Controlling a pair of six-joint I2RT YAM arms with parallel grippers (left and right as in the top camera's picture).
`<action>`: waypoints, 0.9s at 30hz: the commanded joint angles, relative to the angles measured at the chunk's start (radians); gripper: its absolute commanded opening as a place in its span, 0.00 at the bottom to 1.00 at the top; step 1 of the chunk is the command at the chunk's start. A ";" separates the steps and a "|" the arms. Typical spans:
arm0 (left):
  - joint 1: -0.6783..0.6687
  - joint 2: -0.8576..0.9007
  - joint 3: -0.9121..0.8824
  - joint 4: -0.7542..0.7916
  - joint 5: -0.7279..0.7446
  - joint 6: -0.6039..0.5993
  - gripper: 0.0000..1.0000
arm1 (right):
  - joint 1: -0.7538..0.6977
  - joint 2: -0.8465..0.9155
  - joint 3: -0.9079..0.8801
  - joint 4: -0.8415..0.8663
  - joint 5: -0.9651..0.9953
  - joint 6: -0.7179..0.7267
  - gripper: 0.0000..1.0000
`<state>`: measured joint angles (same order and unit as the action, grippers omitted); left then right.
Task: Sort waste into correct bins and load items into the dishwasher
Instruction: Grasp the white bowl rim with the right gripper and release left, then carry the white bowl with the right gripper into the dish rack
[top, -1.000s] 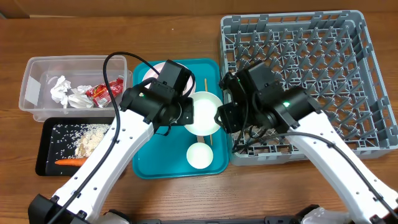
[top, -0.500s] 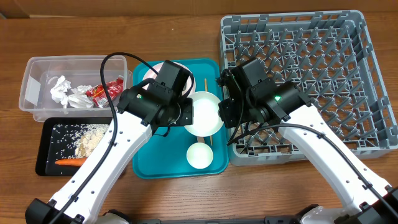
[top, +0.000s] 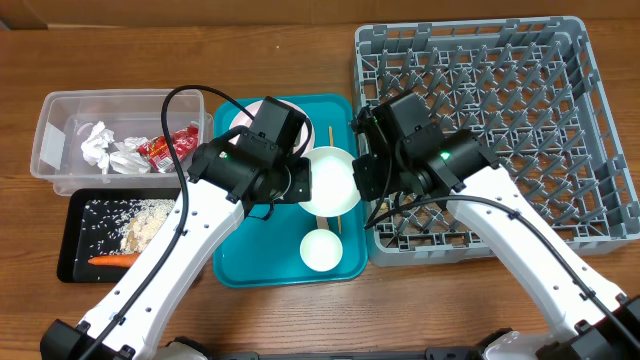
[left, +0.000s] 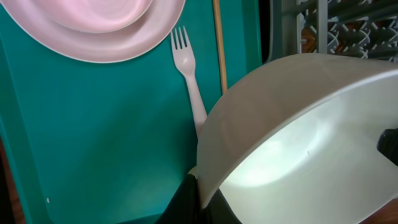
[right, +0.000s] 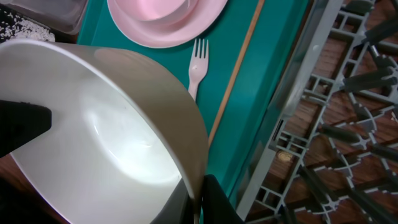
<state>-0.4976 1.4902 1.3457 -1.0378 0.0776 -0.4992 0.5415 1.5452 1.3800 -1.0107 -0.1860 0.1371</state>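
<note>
Bowl (top: 330, 180) hangs over the teal tray (top: 240, 265), gripped from both sides. The left pincer (left: 198, 198) is clamped on one rim edge and the right pincer (right: 198, 199) on the opposite edge. Under it on the tray lie the plate (left: 93, 25), fork (left: 189, 81) and chopstick (left: 218, 43). The rack (top: 520, 90) sits just right of the tray on the worktop (top: 120, 40).
</note>
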 joint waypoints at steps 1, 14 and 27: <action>-0.007 -0.021 0.026 0.013 0.055 0.005 0.04 | 0.014 0.000 0.006 0.019 0.003 -0.021 0.04; -0.005 -0.021 0.172 0.010 0.107 0.026 0.51 | 0.012 0.000 0.009 0.202 0.462 -0.021 0.04; -0.005 -0.018 0.195 -0.024 0.076 0.031 1.00 | -0.181 0.031 0.007 0.536 0.746 -0.295 0.04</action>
<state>-0.4976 1.4849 1.5196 -1.0588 0.1677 -0.4759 0.4404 1.5520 1.3800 -0.5465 0.5026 -0.0029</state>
